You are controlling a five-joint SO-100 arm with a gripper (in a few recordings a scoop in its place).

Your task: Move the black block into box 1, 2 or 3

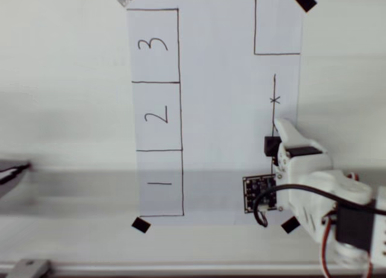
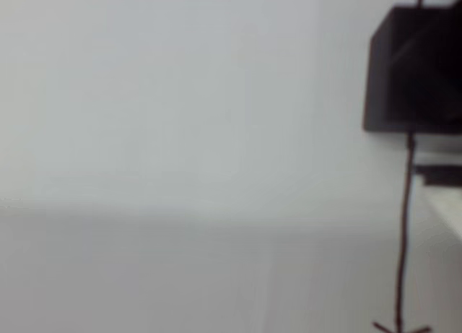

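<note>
Black block (image 1: pixel 271 146) sits near the paper's (image 1: pixel 217 109) right edge, on the drawn line below the X mark (image 1: pixel 275 100), well apart from box 3 (image 1: pixel 154 46) at the paper's top-left corner. Gripper (image 1: pixel 278 146) is right at the block, white finger (image 1: pixel 288 133) open beside it, not yet touching; the jaws are not clamped. Wrist view: block (image 2: pixel 415 69) at top right on the line.

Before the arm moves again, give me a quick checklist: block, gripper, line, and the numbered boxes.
1. Black block on the paper, beside the gripper: ok.
2. Block on the drawn line, as the wrist view shows: ok.
3. Gripper closed on the block: not yet, the jaws are part open.
4. Block lifted clear of the paper: not yet.
5. Box 3 free of objects: ok.
6. Block inside a numbered box: not ok, it sits across the sheet from them.
</note>
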